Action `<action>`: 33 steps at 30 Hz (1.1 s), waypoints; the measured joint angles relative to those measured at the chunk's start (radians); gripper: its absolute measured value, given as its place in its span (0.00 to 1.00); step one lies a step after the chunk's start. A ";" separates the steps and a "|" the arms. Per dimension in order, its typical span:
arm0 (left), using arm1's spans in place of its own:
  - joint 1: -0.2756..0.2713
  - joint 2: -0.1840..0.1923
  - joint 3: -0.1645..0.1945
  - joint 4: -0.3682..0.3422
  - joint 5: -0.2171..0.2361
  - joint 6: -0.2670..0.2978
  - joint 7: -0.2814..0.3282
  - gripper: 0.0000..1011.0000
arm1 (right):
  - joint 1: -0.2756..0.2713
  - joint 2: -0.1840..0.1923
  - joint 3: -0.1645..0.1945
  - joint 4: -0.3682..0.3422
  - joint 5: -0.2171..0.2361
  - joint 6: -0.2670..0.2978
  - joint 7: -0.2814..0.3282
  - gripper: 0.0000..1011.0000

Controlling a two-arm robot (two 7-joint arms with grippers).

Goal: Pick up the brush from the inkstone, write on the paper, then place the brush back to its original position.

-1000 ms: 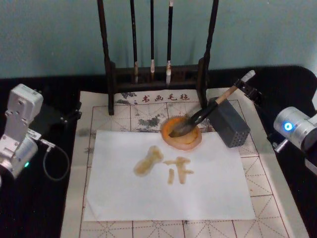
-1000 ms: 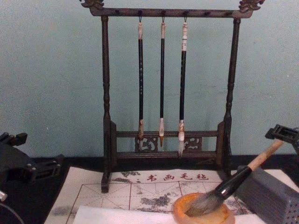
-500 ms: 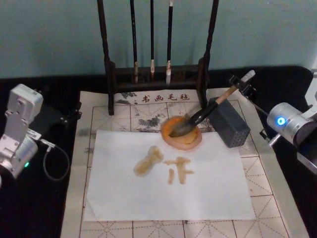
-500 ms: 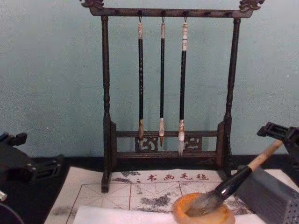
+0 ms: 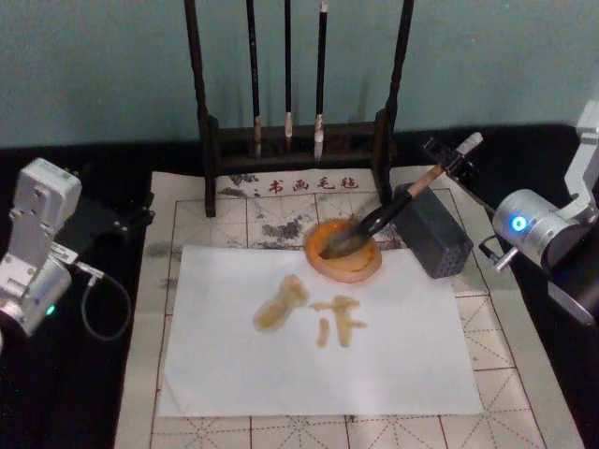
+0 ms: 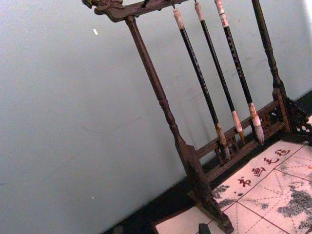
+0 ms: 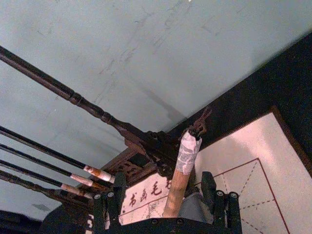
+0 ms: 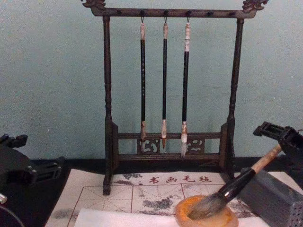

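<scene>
The right gripper hovers at the upper end of the brush, at the far right of the mat. In the right wrist view its two dark fingers stand spread wide on either side of the tan handle, just below the white-wrapped tip, with a gap on both sides, so they are parted and not clamped on it. The brush lies slanted: its grey bristle head sits inside the orange inkstone, and its handle leans up across the top of a grey perforated block just beside the dish. The inkstone touches the far edge of the paper, overlapping it slightly. The white sheet lies flat on the gridded mat and carries tan-brown strokes near its middle. Behind the dish stands a dark wooden rack with three thin black brushes hanging from its top bar against a pale blue-green wall. The left gripper is parked at the left edge of the mat, well apart from the paper.
</scene>
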 joint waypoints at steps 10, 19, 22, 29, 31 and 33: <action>0.000 0.000 0.000 0.000 0.000 0.000 0.000 0.99 | 0.029 0.010 -0.026 0.042 0.010 -0.022 0.003 0.99; 0.000 0.000 0.000 0.000 0.000 0.000 0.000 0.99 | 0.033 0.015 -0.032 0.048 0.010 -0.026 0.007 0.99; 0.000 0.000 0.000 0.000 0.000 0.000 0.000 0.99 | 0.033 0.014 -0.031 0.047 0.010 -0.025 0.007 0.99; 0.000 0.000 0.000 0.000 0.000 0.000 0.000 0.99 | 0.031 0.014 -0.029 0.045 0.010 -0.024 0.007 0.94; 0.000 0.000 0.000 0.000 0.000 0.000 0.000 0.99 | 0.031 0.013 -0.029 0.045 0.010 -0.024 0.007 0.91; 0.000 0.000 0.000 0.000 0.000 0.000 0.000 0.99 | 0.031 0.013 -0.029 0.044 0.010 -0.024 0.007 0.86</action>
